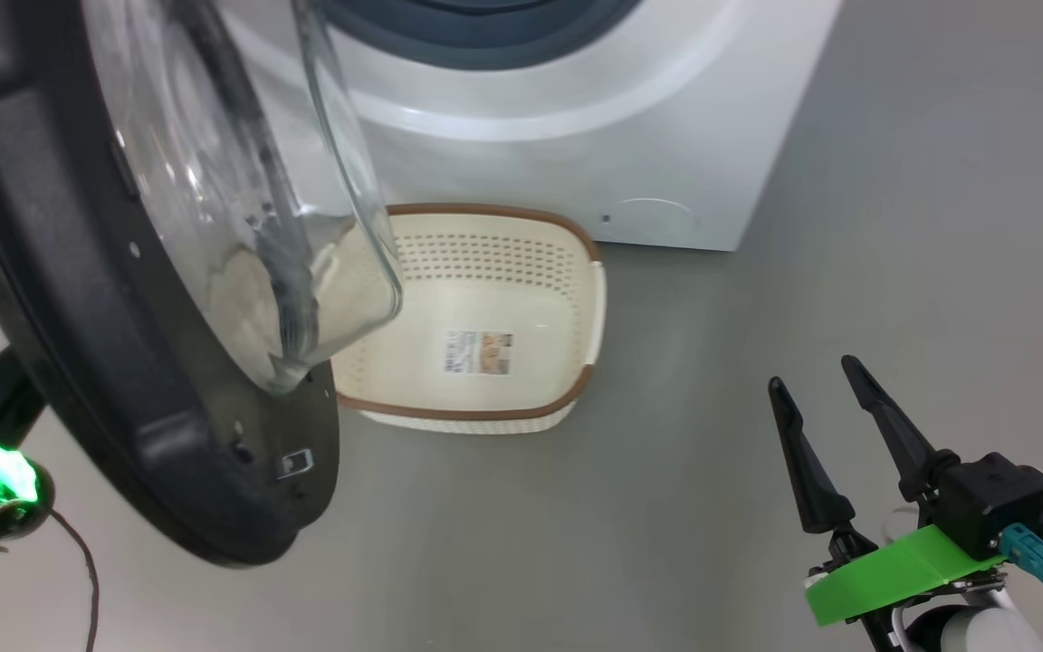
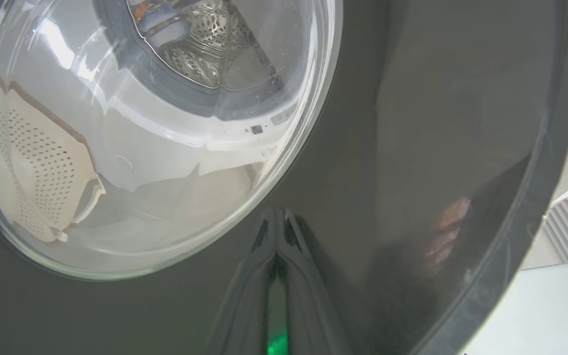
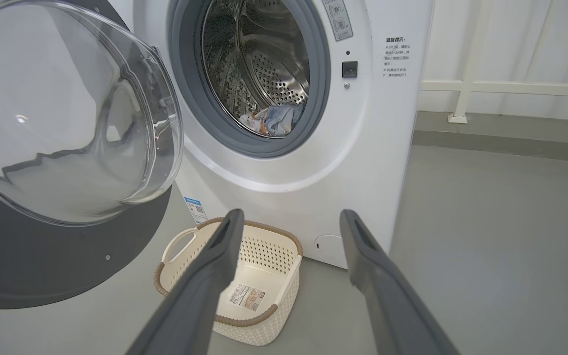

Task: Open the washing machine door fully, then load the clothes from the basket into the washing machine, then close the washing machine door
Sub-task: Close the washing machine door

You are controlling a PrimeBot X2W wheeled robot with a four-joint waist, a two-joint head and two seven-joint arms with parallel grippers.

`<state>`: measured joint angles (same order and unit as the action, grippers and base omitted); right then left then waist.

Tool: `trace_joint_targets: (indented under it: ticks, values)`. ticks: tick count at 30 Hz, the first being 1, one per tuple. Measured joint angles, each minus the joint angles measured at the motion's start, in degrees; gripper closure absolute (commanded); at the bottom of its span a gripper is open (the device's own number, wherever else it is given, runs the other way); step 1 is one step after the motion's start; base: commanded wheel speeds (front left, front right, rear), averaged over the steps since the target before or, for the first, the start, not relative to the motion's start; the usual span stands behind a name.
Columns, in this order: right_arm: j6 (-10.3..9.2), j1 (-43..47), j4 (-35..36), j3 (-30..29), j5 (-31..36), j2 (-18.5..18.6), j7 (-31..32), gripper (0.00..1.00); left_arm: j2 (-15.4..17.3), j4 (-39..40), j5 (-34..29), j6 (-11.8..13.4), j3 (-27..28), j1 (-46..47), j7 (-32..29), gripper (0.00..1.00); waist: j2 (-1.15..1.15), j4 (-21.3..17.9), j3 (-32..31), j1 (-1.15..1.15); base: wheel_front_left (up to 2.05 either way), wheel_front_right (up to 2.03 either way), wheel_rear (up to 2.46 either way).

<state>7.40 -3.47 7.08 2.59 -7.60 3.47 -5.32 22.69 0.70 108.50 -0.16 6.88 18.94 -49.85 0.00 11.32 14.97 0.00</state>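
Note:
The washing machine door (image 1: 78, 362) hangs partly open at the left, its clear glass bowl (image 1: 304, 181) bulging toward the washing machine (image 1: 666, 163). My left gripper (image 2: 276, 219) is shut, its tips against the glossy black outer face of the door (image 2: 412, 148); in the head view its wrist (image 1: 5, 475) glows green behind the door. The basket (image 1: 485, 272) sits on the floor under the drum with nothing but a label sticker inside. Light blue clothes (image 3: 274, 121) lie in the steel drum. My right gripper (image 1: 811, 373) is open and holds nothing, to the right of and nearer than the basket (image 3: 269, 246).
Grey floor (image 1: 893, 226) stretches to the right of the machine. A white railing and wall (image 3: 511, 88) stand behind it. A round flap (image 1: 653, 217) sits low on the machine's front, and a blue label sticker (image 3: 195, 209) by the door's lower edge. A thin cable (image 1: 87, 570) trails from my left wrist.

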Motion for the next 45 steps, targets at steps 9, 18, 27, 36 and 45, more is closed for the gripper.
trace_joint_targets:
  ticks: [9,18,27,36,45]
  values:
    - [0.00,-0.05,-2.59,0.76,-2.48,-0.26,-2.57,0.00,-1.05,0.70,-2.14,1.51,-2.18,0.09,0.43,1.00,0.00,-6.83,-0.13,0.00,0.00,0.00,0.00]
    - [0.00,-1.29,-5.15,2.20,-4.19,-0.36,-4.98,0.00,-3.21,-1.00,-3.59,3.03,-3.98,3.97,2.76,1.00,0.00,-13.50,0.37,0.00,0.00,0.00,0.00]
    - [0.00,-2.83,-6.87,2.88,-6.38,-0.37,-6.98,0.00,-4.65,-5.24,-4.85,3.04,-3.99,10.14,5.11,1.00,0.00,-18.99,1.66,0.00,0.00,0.00,0.00]
    - [0.00,-5.16,-9.07,4.39,-9.13,-0.47,-8.55,0.00,-4.67,-11.43,-6.78,3.04,-2.66,17.91,8.89,1.00,0.00,-25.88,4.17,0.00,0.00,0.00,0.00]
    - [0.00,-6.10,-10.54,5.47,-10.25,-0.53,-8.99,0.00,-4.78,-16.86,-9.55,2.66,-2.44,23.62,11.80,1.00,0.00,-30.76,6.12,0.00,0.00,0.00,0.00]
